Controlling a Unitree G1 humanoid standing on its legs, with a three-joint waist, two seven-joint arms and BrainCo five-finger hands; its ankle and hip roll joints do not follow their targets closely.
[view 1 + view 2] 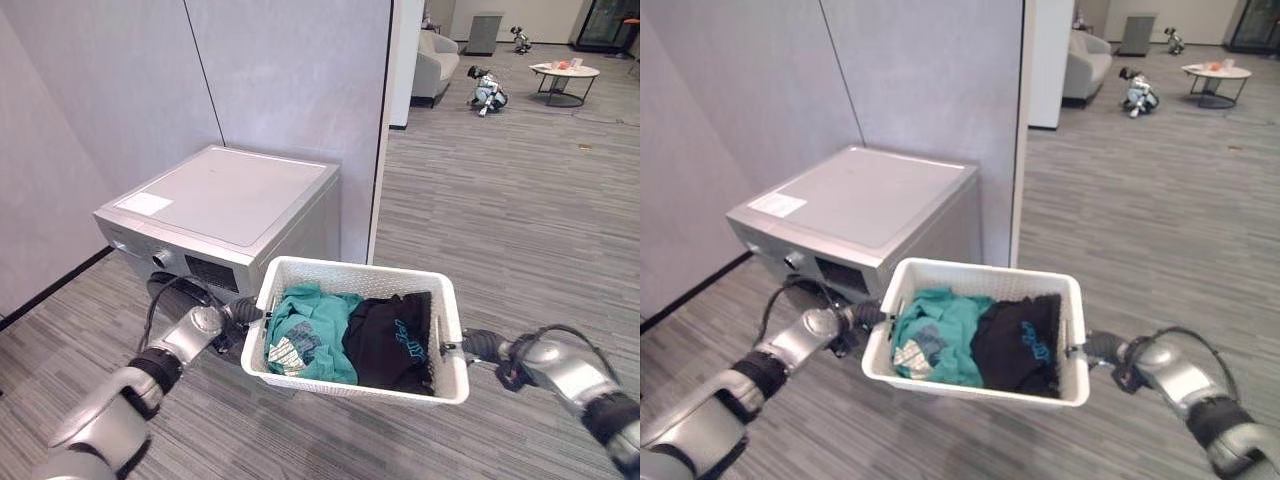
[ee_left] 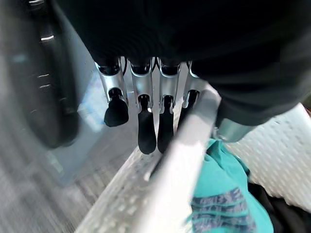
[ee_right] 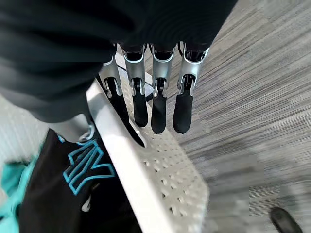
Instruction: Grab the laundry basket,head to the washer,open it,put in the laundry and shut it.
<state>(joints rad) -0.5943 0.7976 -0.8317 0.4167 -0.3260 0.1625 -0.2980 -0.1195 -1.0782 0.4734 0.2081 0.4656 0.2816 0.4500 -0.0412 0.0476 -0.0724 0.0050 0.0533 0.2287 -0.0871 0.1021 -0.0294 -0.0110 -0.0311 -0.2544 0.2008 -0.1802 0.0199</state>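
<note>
White laundry basket (image 1: 360, 385), held above the grey plank floor (image 1: 520, 230) between both hands, just in front of the washer (image 1: 225, 210). The left hand (image 1: 243, 313) grips the basket rim on the side nearest the washer: in its wrist view the fingers (image 2: 146, 131) hang down the outer perforated wall while the thumb hooks over the rim from inside, pinching it. The right hand (image 1: 478, 345) grips the opposite rim in the same manner, fingers (image 3: 158, 111) down the outside wall and thumb inside. Inside the basket lie a teal garment (image 1: 310, 335), on the washer side, and a black garment with teal print (image 1: 392, 340), on the side away from the washer; the two touch. The washer is a silver-grey front-loader with a flat top, a dial on its front panel and its door (image 1: 180, 297) closed; it stands against a grey wall (image 1: 290, 80). Well beyond the washer, past the wall's edge, are a light sofa (image 1: 435, 65), a round low table (image 1: 563, 80) and a small quadruped robot (image 1: 488, 92) lying on the floor.
</note>
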